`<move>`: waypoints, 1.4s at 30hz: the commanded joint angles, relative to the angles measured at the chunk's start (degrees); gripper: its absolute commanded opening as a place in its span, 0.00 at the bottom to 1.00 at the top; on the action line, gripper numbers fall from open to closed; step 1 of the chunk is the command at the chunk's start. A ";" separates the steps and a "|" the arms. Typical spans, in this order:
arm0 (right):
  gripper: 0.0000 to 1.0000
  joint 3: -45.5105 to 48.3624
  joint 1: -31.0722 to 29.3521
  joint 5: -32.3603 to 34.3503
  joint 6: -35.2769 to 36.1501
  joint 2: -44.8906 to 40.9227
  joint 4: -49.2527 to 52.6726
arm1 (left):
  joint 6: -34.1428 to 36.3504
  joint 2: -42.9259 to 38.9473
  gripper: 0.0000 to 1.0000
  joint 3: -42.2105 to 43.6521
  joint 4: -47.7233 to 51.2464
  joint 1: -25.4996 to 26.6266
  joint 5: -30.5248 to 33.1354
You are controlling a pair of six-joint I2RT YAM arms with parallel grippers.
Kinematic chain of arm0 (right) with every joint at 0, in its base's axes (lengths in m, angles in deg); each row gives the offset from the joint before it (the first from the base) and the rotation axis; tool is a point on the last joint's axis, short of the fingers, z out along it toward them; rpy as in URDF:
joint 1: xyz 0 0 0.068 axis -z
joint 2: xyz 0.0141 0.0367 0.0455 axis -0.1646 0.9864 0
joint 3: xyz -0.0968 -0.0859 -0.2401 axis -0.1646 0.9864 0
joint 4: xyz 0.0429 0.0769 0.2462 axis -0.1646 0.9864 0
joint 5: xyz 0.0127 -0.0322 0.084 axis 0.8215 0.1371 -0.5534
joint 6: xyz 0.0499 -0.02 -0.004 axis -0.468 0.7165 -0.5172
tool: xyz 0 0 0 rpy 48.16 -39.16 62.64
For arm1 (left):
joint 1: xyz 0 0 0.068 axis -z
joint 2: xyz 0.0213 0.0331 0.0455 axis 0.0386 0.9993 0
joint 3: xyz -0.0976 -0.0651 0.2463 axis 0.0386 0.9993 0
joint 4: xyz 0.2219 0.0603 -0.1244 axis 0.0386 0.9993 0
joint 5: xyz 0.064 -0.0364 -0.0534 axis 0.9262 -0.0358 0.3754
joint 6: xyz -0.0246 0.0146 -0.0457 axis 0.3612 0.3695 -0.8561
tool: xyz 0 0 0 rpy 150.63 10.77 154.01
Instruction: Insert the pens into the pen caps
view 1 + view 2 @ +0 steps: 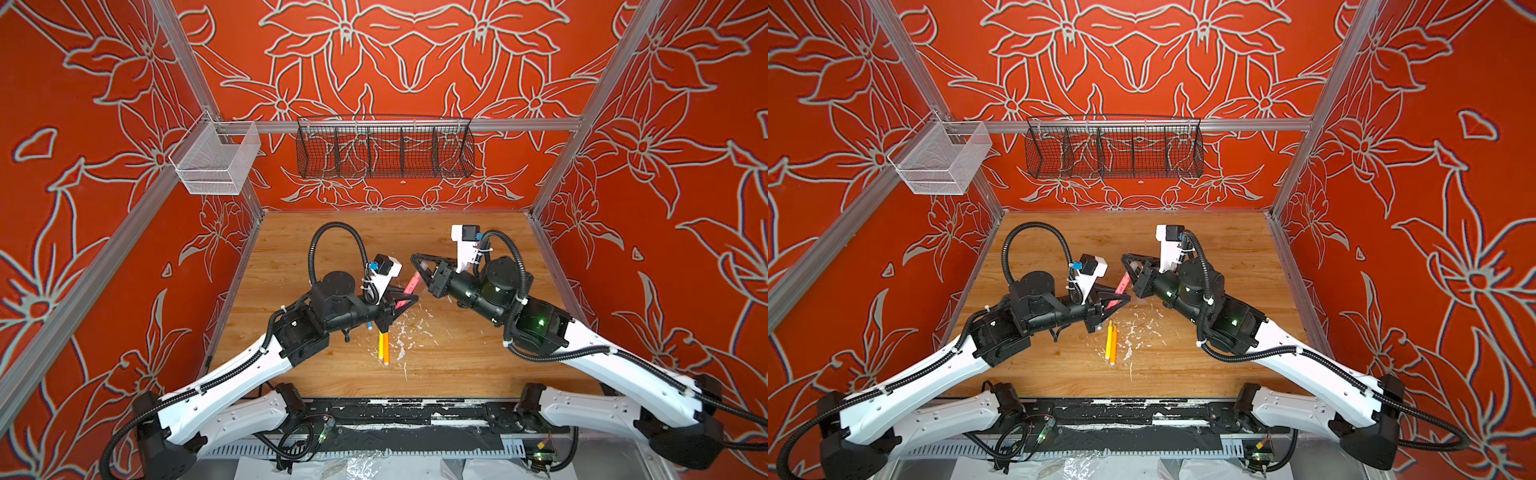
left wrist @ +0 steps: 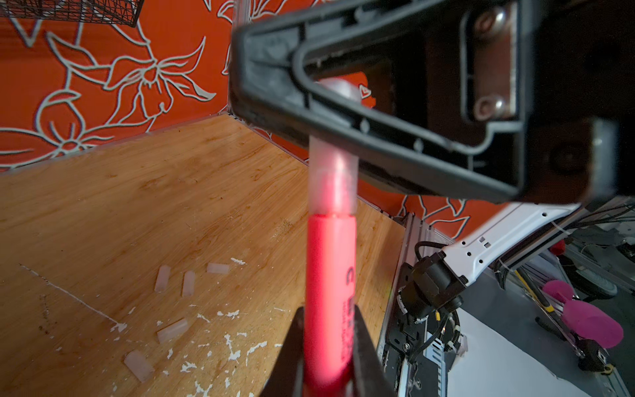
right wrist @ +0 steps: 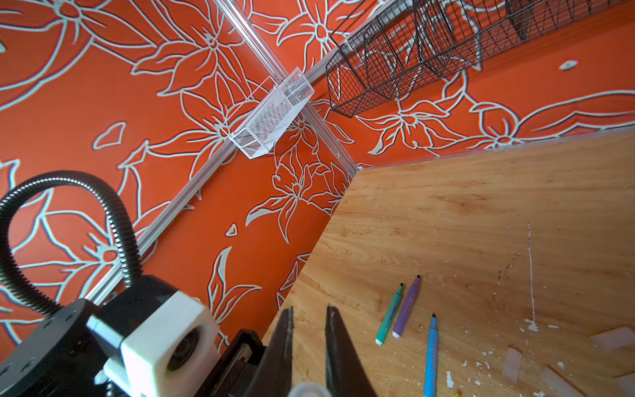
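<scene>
**The count, kind by kind**

There were six marker pens. One was a pink-red pen (image 2: 330, 275). Lying apart from it were one yellow pen (image 1: 380, 347), one orange pen (image 1: 386, 347), one green pen (image 3: 390, 318), one purple pen (image 3: 407, 307) and one blue pen (image 3: 431, 357).

There were six translucent caps. One fitted cap (image 2: 331, 178) sat over the pink-red pen's tip, and five loose caps (image 2: 162, 278) (image 2: 188, 283) (image 2: 218, 268) (image 2: 172, 330) (image 2: 138, 366) lay clear of that pen.

Two baskets hung beyond the pink-red pen: one black wire basket (image 1: 384, 149) with five compartments and one white mesh basket (image 1: 216, 162).

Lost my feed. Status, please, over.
Left gripper shut on pink-red pen. Right gripper shut on cap, cap over pen tip. Nothing obstructing.
</scene>
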 commanded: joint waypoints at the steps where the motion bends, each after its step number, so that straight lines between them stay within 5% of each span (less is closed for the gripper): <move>1: 0.00 3.44 -0.18 -1.77 -1.60 0.85 -1.37 | -0.39 -0.37 0.00 -0.42 -0.79 -0.23 2.45; 14: 0.00 12.41 -2.39 -2.50 -2.36 -1.55 -4.62 | 0.88 9.34 0.00 -8.92 -3.02 -0.31 13.96; 31: 0.00 13.64 -6.66 -3.35 -2.00 -2.56 -0.83 | 6.49 17.23 0.00 -24.34 -0.75 -0.49 14.03; 42: 0.00 13.79 -12.39 1.92 -0.57 -0.14 -0.08 | 9.10 19.42 0.00 -31.67 2.08 -0.84 13.59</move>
